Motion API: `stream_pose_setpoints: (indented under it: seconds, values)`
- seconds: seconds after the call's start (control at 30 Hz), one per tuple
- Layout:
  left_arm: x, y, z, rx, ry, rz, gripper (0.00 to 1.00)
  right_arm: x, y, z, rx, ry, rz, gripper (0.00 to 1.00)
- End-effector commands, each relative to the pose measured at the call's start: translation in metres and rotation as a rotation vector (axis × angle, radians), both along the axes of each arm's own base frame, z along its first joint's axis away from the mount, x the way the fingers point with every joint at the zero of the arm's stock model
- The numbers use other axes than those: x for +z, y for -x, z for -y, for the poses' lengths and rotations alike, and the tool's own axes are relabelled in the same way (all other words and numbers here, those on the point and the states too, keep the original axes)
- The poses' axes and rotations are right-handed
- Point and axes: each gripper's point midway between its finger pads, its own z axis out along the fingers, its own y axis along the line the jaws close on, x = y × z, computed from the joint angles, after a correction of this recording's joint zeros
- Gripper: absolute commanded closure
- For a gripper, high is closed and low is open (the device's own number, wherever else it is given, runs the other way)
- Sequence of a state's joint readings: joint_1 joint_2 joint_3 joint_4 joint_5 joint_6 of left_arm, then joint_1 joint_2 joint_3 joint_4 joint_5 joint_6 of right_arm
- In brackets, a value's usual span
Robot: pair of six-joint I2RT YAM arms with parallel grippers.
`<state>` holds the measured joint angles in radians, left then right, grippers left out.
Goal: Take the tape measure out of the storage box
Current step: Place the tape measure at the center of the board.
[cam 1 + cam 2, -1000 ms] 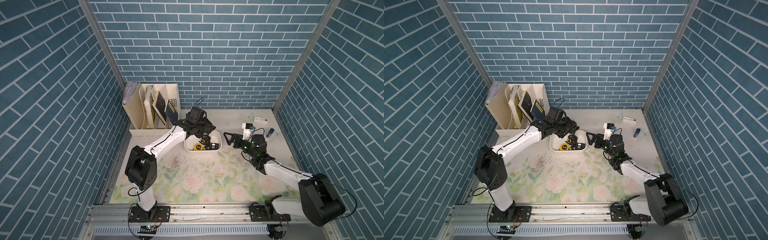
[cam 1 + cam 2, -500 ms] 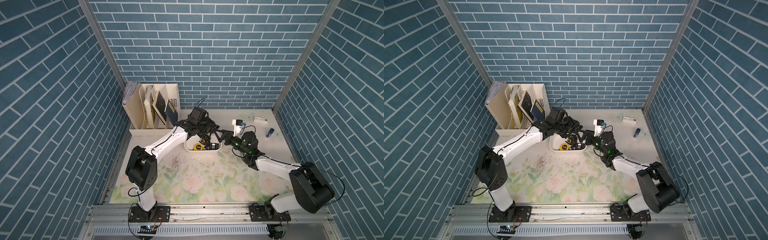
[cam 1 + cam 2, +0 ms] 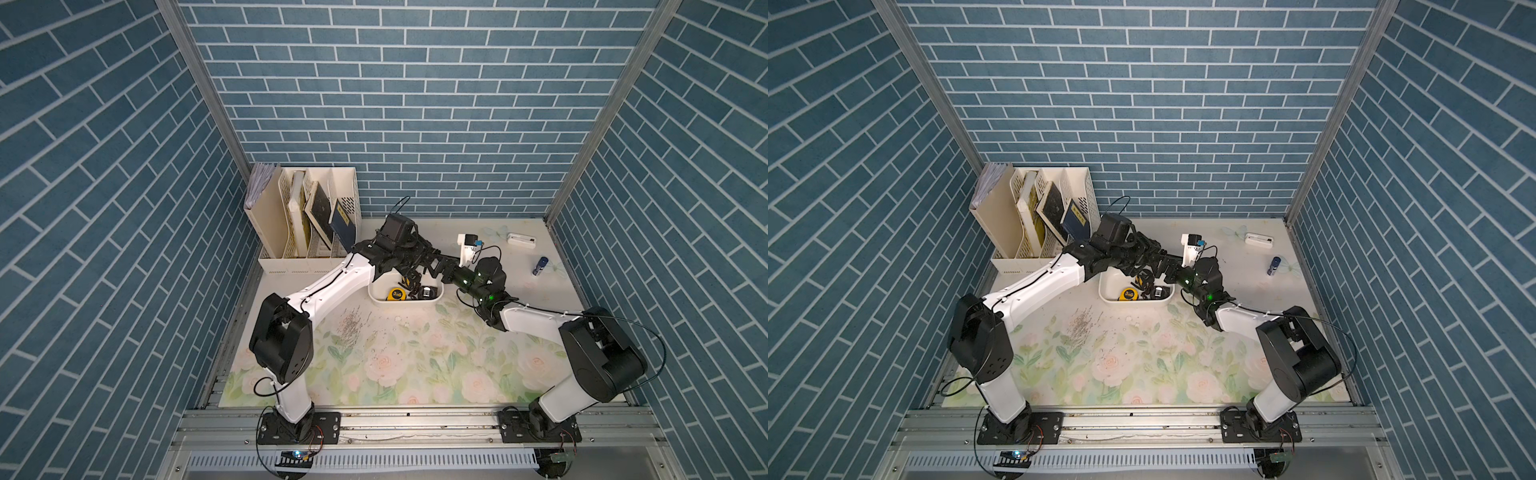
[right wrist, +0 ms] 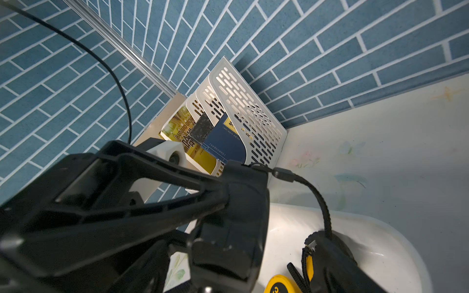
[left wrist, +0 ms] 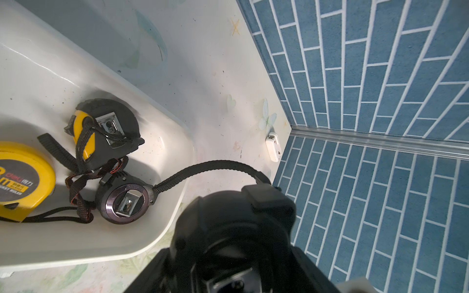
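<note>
Three tape measures (image 5: 25,177) sit in the storage box (image 3: 405,302); our left gripper (image 5: 262,187) holds a fourth, black one by its body (strap (image 5: 215,165) arched over the box's edge). Our right gripper (image 3: 435,266) has swung in alongside; its jaws are wide open; we cannot tell whether they are closing.

Both arms are of one build. Left arm (image 3: 332,286) and right arm (image 3: 536,324): glossy white link shells between bulky matte black joint housings. Left end effector (image 3: 415,272) and right end effector (image 3: 434,266): black plastic. Thin black cable (image 3: 652,349) loops off the right shoulder. Green indicator light (image 3: 491,296) lit on the right forearm. White camera bracket (image 3: 467,249) at the right wrist; black base plates (image 3: 297,428) with small screws.
</note>
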<state>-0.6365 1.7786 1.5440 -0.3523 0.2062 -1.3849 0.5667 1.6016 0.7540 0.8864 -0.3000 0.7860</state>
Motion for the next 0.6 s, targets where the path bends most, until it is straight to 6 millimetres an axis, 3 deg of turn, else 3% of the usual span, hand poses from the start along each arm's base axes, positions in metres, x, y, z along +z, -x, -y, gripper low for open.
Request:
stream_pose_setpoints:
  seconds: [0.0, 0.4, 0.57]
  values:
    - [0.028, 0.002, 0.004, -0.012, 0.057, 0.061, 1.0, 0.016, -0.007, -0.007, 0.003, -0.049, 0.036, 0.12]
    - [0.026, 0.006, 0.011, -0.031, 0.072, 0.059, 1.0, 0.012, -0.013, -0.023, 0.027, -0.062, 0.024, 0.18]
    - [0.026, 0.006, 0.011, -0.034, 0.076, 0.061, 1.0, 0.009, -0.015, -0.024, 0.025, -0.064, 0.018, 0.31]
